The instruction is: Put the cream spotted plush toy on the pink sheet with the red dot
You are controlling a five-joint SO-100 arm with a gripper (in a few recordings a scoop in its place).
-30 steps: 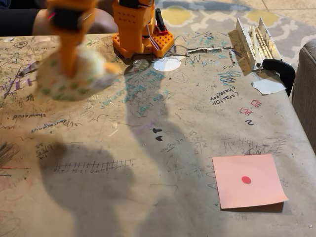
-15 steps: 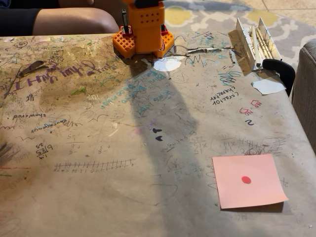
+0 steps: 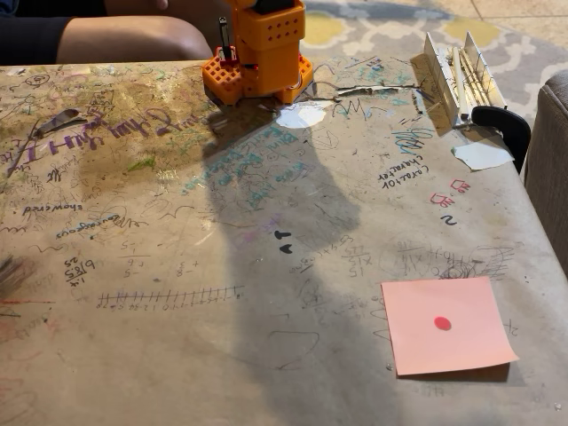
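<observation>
Orange arm base (image 3: 259,49) upright — pink sheet (image 3: 446,324) bare.

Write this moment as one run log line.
pink sheet: bare, red dot uncovered | orange arm base: table's far edge | plush: unplaced

**My orange base**

My base (image 3: 258,55) is bright orange plastic. It is a blocky box with rows of small round holes on its front. Low down, flat feet with a grid of square holes stick out on both sides. A thin dark part stands up along its left side.
</observation>
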